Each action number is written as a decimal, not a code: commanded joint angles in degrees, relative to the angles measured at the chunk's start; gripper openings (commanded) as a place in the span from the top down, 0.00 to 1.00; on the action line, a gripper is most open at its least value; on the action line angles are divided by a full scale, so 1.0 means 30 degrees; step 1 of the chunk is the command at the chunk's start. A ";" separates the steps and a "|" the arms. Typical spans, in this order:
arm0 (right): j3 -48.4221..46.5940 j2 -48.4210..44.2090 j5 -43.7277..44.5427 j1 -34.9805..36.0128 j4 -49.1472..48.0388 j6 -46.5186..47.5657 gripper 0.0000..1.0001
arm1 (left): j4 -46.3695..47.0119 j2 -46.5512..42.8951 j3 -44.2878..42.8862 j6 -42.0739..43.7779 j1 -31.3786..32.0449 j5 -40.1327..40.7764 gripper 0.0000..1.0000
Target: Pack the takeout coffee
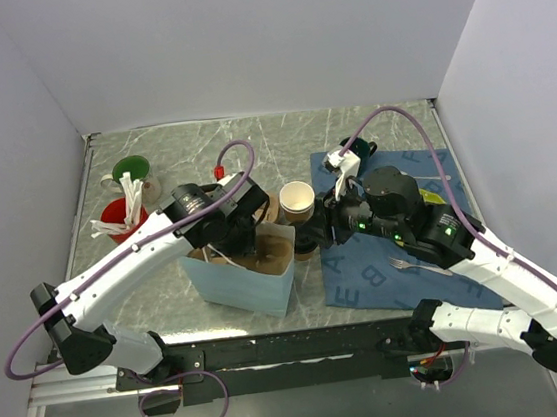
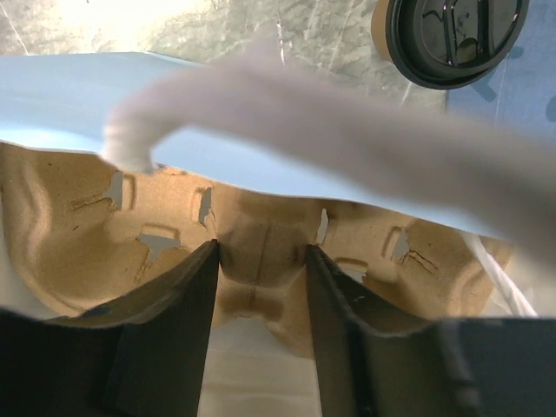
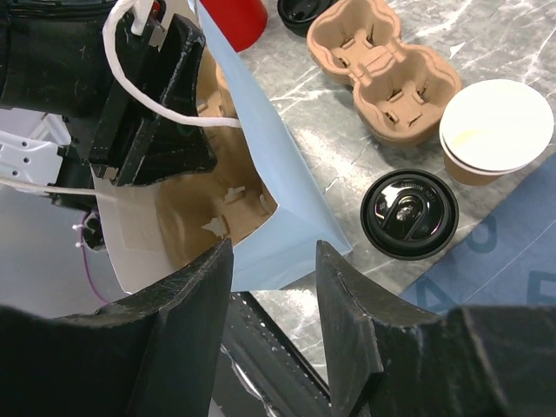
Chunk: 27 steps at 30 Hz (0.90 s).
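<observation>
Cup (image 1: 297,201) lidless mid table (image 1: 172,155), a second, lidded one just beside, light, thin paper, crushable I'd say, so pinch soft round the body under the rim; R gripper (image 3: 274,252) spread, empty; L gripper (image 2: 261,252) astride carrier (image 2: 69,226) in bag (image 1: 247,285), grip unclear.

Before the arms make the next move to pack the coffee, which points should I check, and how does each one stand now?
1. Lid on the cup: not ok. The cup is uncovered and a second, lidded cup stands beside it.
2. Cup upright: ok.
3. Bag open: ok. The blue bag has a wide mouth, and the left pincer reaches inside it.
4. Tray in the bag: ok. The cardboard tray sits at the bottom.
5. Right pincer free: ok. The right pincer is open and holds nothing.
6. Left pincer free: cannot tell. Its jaws stand apart over the middle of the tray, but whether they touch it is unclear.
</observation>
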State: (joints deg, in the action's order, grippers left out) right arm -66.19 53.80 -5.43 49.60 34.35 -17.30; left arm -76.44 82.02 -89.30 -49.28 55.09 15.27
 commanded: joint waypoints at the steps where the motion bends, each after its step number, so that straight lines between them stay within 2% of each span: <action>1: -0.0142 -0.0385 0.0082 -0.0128 -0.0346 0.0346 0.48 | -0.0681 -0.0413 -0.1141 -0.0683 0.0181 -0.0544 0.45; 6: -0.0405 -0.0414 0.0024 -0.0099 -0.0288 0.0522 0.46 | -0.0681 -0.1350 -0.1933 -0.0479 0.0152 -0.2420 0.25; 10: -0.0874 -0.0238 -0.0123 -0.0099 0.0063 0.0377 0.46 | -0.0505 -0.2316 -0.2051 -0.0947 0.0152 -0.3389 0.20; 19: -0.2163 0.0873 -0.0444 -0.0100 0.2289 -0.2258 0.44 | -0.0593 -0.3607 -0.2228 -0.1095 -0.0052 -0.3829 0.17; 27: -0.3128 0.1987 -0.1442 -0.0100 0.3458 -0.4339 0.43 | -0.0681 -0.2878 -0.2402 0.0779 -0.1370 -0.3682 0.16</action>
State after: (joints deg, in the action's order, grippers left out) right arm -71.40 58.96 -8.80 49.60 41.63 -25.85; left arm -77.49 72.38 -94.80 -50.22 52.66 4.78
